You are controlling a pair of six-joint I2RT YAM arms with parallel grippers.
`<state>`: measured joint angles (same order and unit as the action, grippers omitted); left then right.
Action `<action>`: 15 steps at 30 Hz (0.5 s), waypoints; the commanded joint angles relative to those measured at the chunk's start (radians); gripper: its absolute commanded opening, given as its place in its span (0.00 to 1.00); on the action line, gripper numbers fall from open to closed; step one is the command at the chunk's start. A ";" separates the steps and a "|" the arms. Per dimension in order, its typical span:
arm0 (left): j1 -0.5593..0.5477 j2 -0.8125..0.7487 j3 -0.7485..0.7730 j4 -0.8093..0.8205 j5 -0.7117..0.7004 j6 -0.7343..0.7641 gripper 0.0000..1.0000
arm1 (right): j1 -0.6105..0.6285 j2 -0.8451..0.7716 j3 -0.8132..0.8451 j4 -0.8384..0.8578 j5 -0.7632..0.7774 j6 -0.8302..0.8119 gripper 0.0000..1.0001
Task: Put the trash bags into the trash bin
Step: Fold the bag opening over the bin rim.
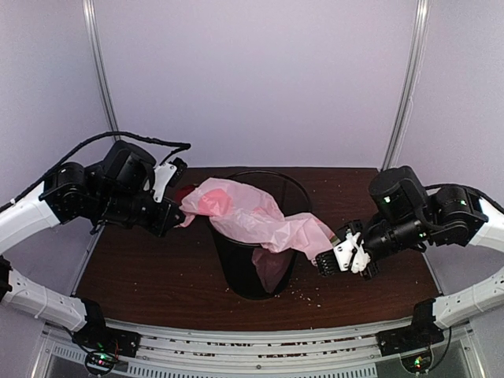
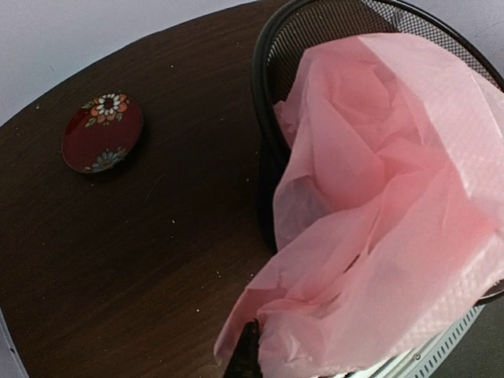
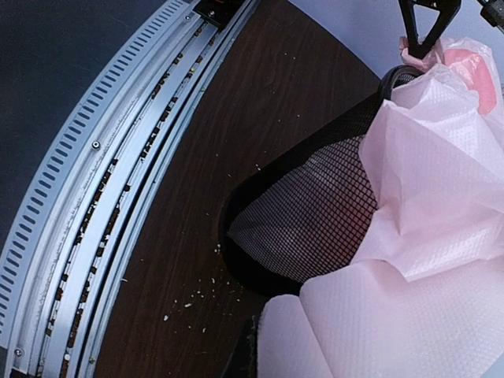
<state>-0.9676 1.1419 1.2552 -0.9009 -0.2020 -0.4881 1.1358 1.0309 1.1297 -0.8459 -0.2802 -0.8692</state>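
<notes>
Bag (image 1: 252, 216) looms close in both wrist views. The left gripper (image 1: 178, 193) is clamped tight on its left end, the right gripper (image 1: 335, 256) pinching its right end. It's stretched over the bin (image 1: 236, 268), mid-table (image 1: 142, 268), one fold sagging inside. Most hangs outside, plenty left to do.

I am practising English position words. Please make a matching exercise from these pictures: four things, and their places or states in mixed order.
1 pink bag
2 black mesh bin
3 red flowered dish
4 right end effector

a stands upright on the table
b shut on the bag's end
c lies flat, apart from the bin
d draped over the bin's rim

Pairs: 1-d, 2-a, 3-c, 4-b
</notes>
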 commanded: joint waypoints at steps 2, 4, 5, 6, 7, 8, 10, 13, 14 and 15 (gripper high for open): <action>0.034 -0.046 0.115 -0.110 -0.005 -0.021 0.00 | 0.030 -0.031 -0.028 0.033 0.241 -0.058 0.04; 0.036 -0.056 0.144 -0.129 -0.010 -0.032 0.00 | 0.034 -0.022 -0.031 0.036 0.306 -0.067 0.15; 0.036 -0.060 0.148 -0.123 0.020 -0.030 0.00 | 0.033 -0.010 -0.018 0.028 0.323 -0.065 0.26; 0.036 -0.058 0.148 -0.110 0.056 -0.029 0.00 | 0.032 0.007 0.009 0.001 0.318 -0.063 0.37; 0.036 -0.051 0.147 -0.099 0.086 -0.031 0.00 | 0.025 0.029 0.046 -0.046 0.284 -0.067 0.47; 0.036 -0.036 0.149 -0.091 0.111 -0.034 0.00 | 0.018 0.052 0.100 -0.104 0.235 -0.077 0.55; 0.036 0.000 0.159 -0.074 0.167 -0.037 0.00 | 0.012 0.106 0.208 -0.208 0.154 -0.088 0.65; 0.036 0.033 0.186 -0.058 0.193 -0.044 0.00 | 0.012 0.147 0.350 -0.304 0.121 -0.074 0.75; 0.036 0.036 0.195 -0.046 0.200 -0.041 0.00 | 0.012 0.151 0.382 -0.312 0.132 -0.060 0.79; 0.036 0.033 0.204 -0.036 0.202 -0.037 0.00 | 0.012 0.153 0.410 -0.317 0.145 -0.050 0.81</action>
<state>-0.9367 1.1564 1.4158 -0.9798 -0.0696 -0.5182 1.1515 1.1854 1.4097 -1.0412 -0.1135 -0.9417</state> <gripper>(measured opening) 0.005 0.769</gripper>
